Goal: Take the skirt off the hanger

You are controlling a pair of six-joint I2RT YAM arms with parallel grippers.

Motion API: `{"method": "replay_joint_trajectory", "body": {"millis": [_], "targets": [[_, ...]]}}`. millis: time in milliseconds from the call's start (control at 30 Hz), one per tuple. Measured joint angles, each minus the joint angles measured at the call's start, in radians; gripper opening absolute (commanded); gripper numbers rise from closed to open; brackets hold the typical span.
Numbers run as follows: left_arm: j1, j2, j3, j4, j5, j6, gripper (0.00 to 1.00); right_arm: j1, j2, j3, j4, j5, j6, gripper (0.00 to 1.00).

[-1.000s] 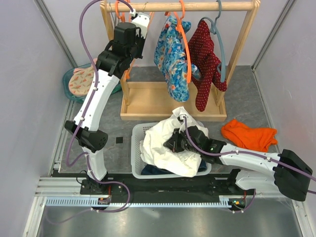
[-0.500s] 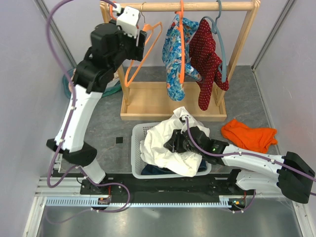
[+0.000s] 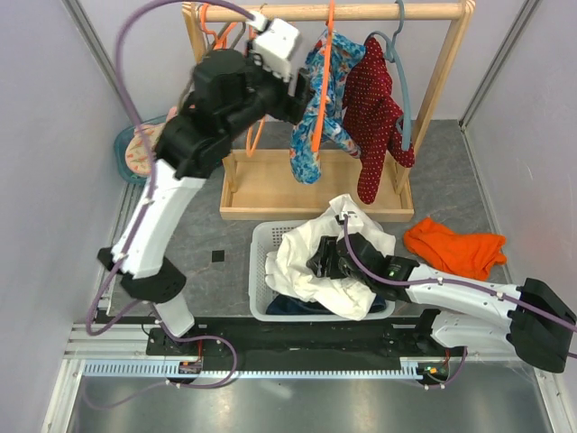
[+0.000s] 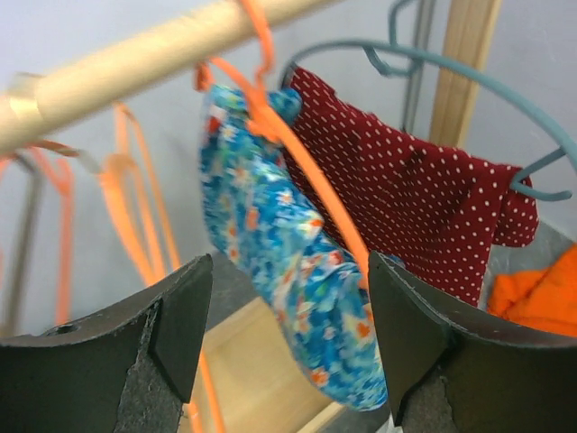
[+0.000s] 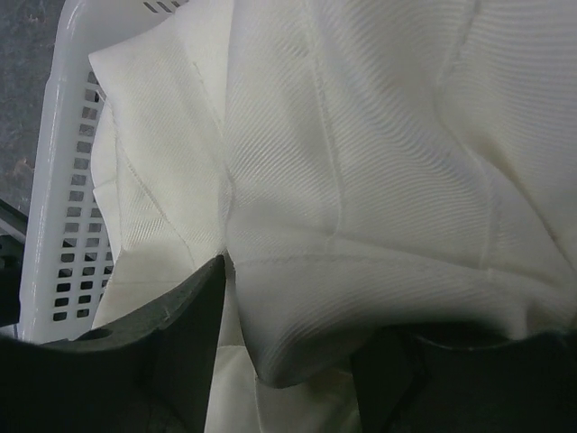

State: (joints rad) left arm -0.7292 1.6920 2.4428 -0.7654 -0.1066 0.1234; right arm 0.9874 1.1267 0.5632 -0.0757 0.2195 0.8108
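Note:
A strip of dark navy cloth (image 3: 287, 307) shows in the white basket (image 3: 260, 271) under a white garment (image 3: 302, 257). Empty orange hangers (image 3: 256, 135) hang at the rail's left end. My left gripper (image 3: 302, 95) is up at the rail, open (image 4: 288, 334), facing a blue floral garment (image 4: 279, 253) on another orange hanger (image 4: 306, 189). My right gripper (image 3: 326, 262) rests on the white garment (image 5: 361, 135), jaws apart (image 5: 288, 361) with a loose fold between them.
The wooden rack (image 3: 306, 194) stands behind the basket, its rail (image 3: 361, 11) across the top. A red dotted garment (image 3: 374, 117) hangs on a grey-blue hanger (image 3: 403, 63). An orange cloth (image 3: 455, 248) lies on the floor at the right, a teal tub (image 3: 135, 149) at the left.
My left arm swung right along the rail, from the empty orange hangers to the floral garment, with its jaws opening. My right gripper opened from shut on the white garment. The basket shifted slightly right.

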Motion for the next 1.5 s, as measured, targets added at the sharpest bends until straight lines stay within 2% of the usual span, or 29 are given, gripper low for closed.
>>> {"method": "replay_joint_trajectory", "body": {"millis": [200, 367, 433, 467, 533, 567, 667, 733, 767, 900, 1000, 1333, 1500], "targets": [[-0.023, 0.186, 0.002, 0.010, -0.001, 0.000, 0.79, 0.001, -0.027, -0.001, -0.031, 0.032, 0.001, 0.64], [-0.024, 0.248, 0.002, 0.008, -0.016, -0.005, 0.79, 0.001, -0.018, -0.001, -0.025, 0.032, -0.003, 0.63], [-0.024, 0.249, 0.007, 0.013, -0.019, -0.009, 0.71, 0.001, -0.012, -0.001, -0.019, 0.032, -0.003, 0.63], [-0.024, 0.249, 0.012, 0.015, -0.021, -0.010, 0.59, 0.001, -0.011, -0.001, -0.018, 0.032, -0.003, 0.63], [-0.024, 0.249, 0.020, 0.023, -0.023, -0.016, 0.43, 0.001, -0.010, -0.001, -0.016, 0.032, -0.003, 0.61], [-0.024, 0.249, 0.022, 0.027, -0.026, -0.017, 0.29, 0.001, -0.010, -0.001, -0.016, 0.032, -0.003, 0.60], [-0.024, 0.253, 0.024, 0.037, -0.041, -0.023, 0.13, 0.001, -0.010, -0.001, -0.017, 0.032, -0.005, 0.57], [-0.019, 0.260, 0.027, 0.048, -0.065, -0.023, 0.08, 0.001, -0.011, 0.000, -0.019, 0.033, -0.009, 0.56], [-0.016, 0.264, 0.027, 0.055, -0.074, -0.023, 0.02, 0.000, -0.013, 0.000, -0.023, 0.033, -0.012, 0.57], [-0.013, 0.276, 0.029, 0.068, -0.086, -0.023, 0.02, 0.002, -0.029, 0.018, -0.050, 0.023, -0.027, 0.68], [-0.013, 0.277, 0.029, 0.071, -0.095, -0.022, 0.02, 0.016, -0.050, 0.063, -0.106, 0.016, -0.061, 0.98], [-0.013, 0.243, 0.032, 0.051, -0.121, 0.014, 0.02, 0.041, -0.152, 0.354, -0.300, 0.022, -0.205, 0.98], [-0.013, 0.125, -0.008, 0.028, -0.120, 0.019, 0.02, 0.043, -0.248, 0.426, -0.337, 0.012, -0.254, 0.98]]}}
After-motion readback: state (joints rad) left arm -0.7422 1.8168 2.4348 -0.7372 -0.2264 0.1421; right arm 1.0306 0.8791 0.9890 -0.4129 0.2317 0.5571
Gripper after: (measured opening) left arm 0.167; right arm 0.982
